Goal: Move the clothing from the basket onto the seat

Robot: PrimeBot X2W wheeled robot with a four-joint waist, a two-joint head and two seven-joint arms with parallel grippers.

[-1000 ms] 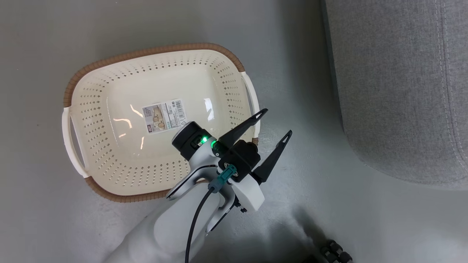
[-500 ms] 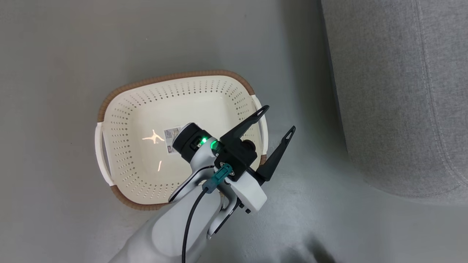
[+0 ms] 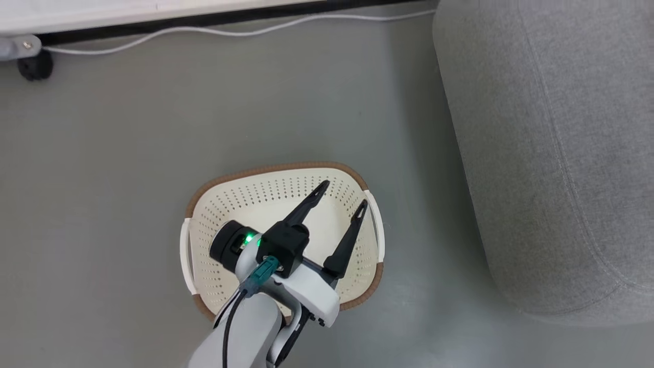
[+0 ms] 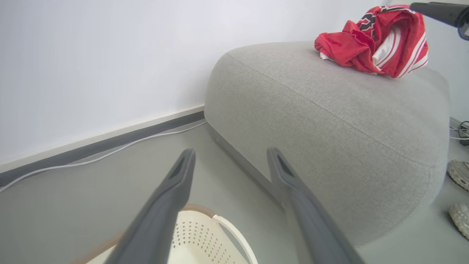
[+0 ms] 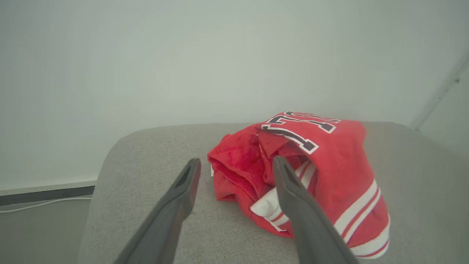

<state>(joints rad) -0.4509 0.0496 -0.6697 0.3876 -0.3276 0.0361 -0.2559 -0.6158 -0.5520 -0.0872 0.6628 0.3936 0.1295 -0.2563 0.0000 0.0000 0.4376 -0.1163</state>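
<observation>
- left hand hung over the basket, fingers spread wide, nothing between them.
- right hand was up at the seat, also wide open and holding nothing; tips just short of the clothing, no contact that I could tell.
- clothing lay as one crumpled red heap on top of the seat; basket sat on the floor left of the seat, apart from it.
- no red showed in the part of the basket not hidden by the left arm, so I judged the transfer done or nearly so.
- handling: thin jersey fabric, so likely light, limp, a bit slick; it would drape and trail, nothing to break.
- if another pick was needed: pinch a raised fold or the bunched ridge on top of the heap, not a flat single layer or the striped hem, which would likely slip out or unroll.
</observation>
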